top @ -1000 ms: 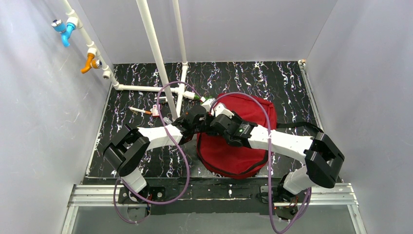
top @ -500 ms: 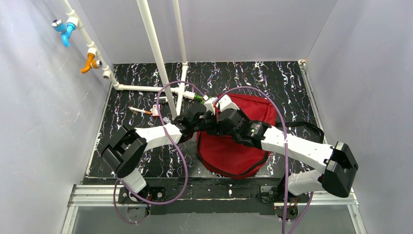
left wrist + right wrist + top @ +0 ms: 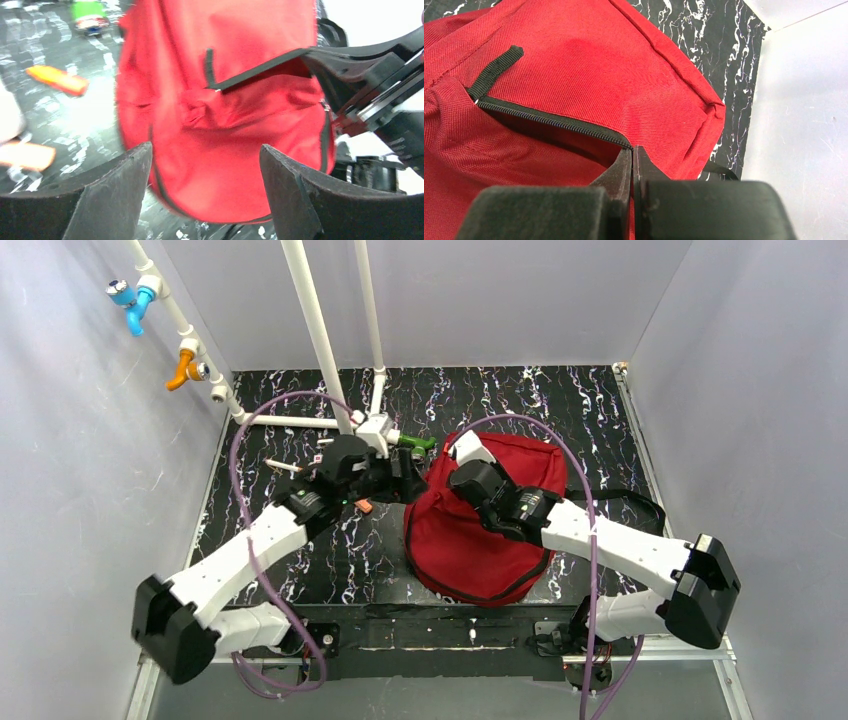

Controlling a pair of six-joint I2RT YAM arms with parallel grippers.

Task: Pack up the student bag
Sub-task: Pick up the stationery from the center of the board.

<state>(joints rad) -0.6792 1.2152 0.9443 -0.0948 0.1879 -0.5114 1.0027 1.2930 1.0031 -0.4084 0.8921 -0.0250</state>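
Note:
The student bag point(image 3: 480, 540), a dark-red backpack with black zipper trim, lies on the marbled black table right of centre. My right gripper point(image 3: 632, 150) is shut on the bag's zipper edge point(image 3: 549, 120) and lifts it, so the pocket gapes a little. A black pull tab point(image 3: 494, 72) lies at the zipper's far end. From above, the right gripper point(image 3: 458, 478) sits over the bag's upper left part. My left gripper point(image 3: 205, 155) is open with nothing between its fingers. It hovers just left of the bag point(image 3: 225, 100) and faces it. From above, the left gripper point(image 3: 412, 478) is at the bag's left edge.
White pipes point(image 3: 320, 350) cross the back left, with a blue tap point(image 3: 130, 300) and an orange tap point(image 3: 185, 365) on the wall. Pens point(image 3: 290, 468), an orange marker point(image 3: 57, 80) and a green item point(image 3: 415, 443) lie left of the bag. A black strap point(image 3: 620, 498) trails right.
My left gripper has opened and drawn back left off the bag, its arm swinging out to the left. My right gripper has shut on the zipper edge and stayed there.

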